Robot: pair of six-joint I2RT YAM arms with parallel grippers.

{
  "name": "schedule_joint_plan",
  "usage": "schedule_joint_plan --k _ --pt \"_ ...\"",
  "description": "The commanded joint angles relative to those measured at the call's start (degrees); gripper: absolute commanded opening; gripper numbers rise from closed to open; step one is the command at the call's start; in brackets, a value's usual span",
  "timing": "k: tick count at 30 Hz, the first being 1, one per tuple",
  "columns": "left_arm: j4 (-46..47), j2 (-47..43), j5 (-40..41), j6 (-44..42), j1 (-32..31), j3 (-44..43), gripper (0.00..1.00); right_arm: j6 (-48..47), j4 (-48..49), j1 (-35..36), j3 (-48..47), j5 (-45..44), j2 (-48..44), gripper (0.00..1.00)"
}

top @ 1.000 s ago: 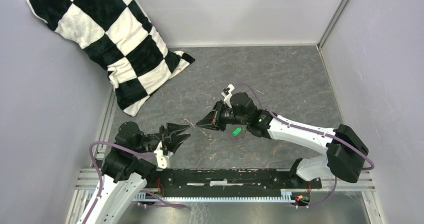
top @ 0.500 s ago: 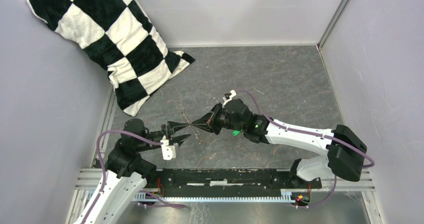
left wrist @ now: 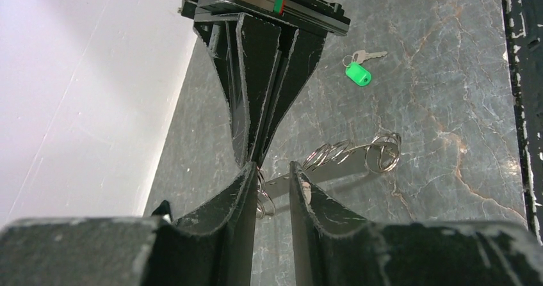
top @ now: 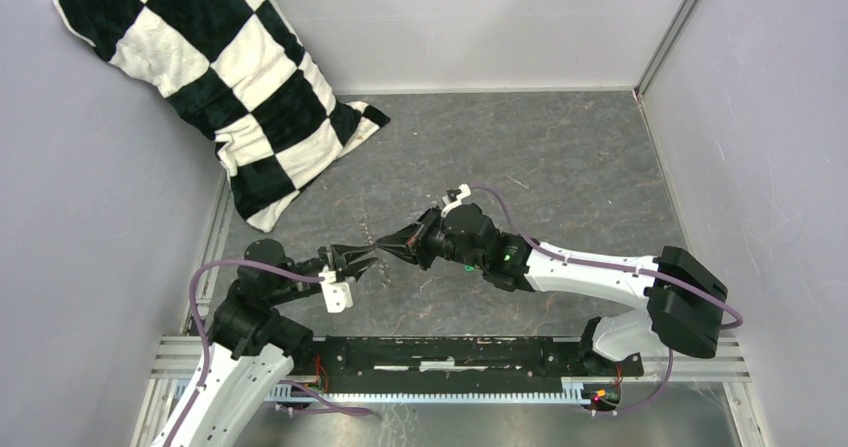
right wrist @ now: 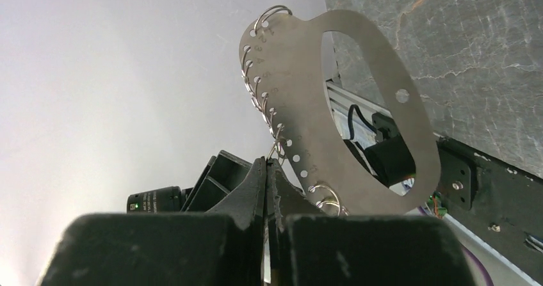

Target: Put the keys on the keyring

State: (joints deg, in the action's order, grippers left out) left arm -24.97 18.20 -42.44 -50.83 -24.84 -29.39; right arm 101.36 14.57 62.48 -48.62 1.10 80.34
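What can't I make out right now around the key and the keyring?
- Top view: the key is all but hidden under the right arm.
- Top view: the keyring is too small to make out.
- Left wrist view: the keyring is edge-on, so whether the left gripper pinches it is unclear.
- Right wrist view: the key is out of frame.

keyring [right wrist: 301, 107] between left tool [left wrist: 272, 174] and right tool [right wrist: 266, 167], keys [left wrist: 358, 73] on table [top: 560, 147] near right tool
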Motion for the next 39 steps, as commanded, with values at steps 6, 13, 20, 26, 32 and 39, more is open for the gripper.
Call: schedule_joint_plan --k 6,13,20,26,32,39 --pt "3.7 -0.1 4.9 2.0 0.0 0.9 0.29 2.3 6.2 2.3 0.0 0.6 1.6 0.00" --pt "6.7 0.9 7.9 -2.3 0.0 2.5 0.17 2.7 6.6 2.7 0.2 0.1 1.2 0.00" --pt "6.6 -0.9 6.3 -8.2 0.0 4.6 0.02 3.6 9.2 3.0 1.0 0.7 1.0 0.00" --pt "5.1 -3.0 0.4 -8.0 0.0 5.8 0.02 4.4 13.2 2.9 4.8 0.4 -1.4 0.00" --pt "0.6 0.5 -7.8 -11.2 -0.1 8.2 0.07 5.6 14.8 2.9 10.7 -2.0 -3.7 0.00" --pt "-0.6 5.7 -8.9 -14.3 -0.1 9.4 0.21 8.7 21.0 3.0 14.4 -1.6 -2.1 0.00"
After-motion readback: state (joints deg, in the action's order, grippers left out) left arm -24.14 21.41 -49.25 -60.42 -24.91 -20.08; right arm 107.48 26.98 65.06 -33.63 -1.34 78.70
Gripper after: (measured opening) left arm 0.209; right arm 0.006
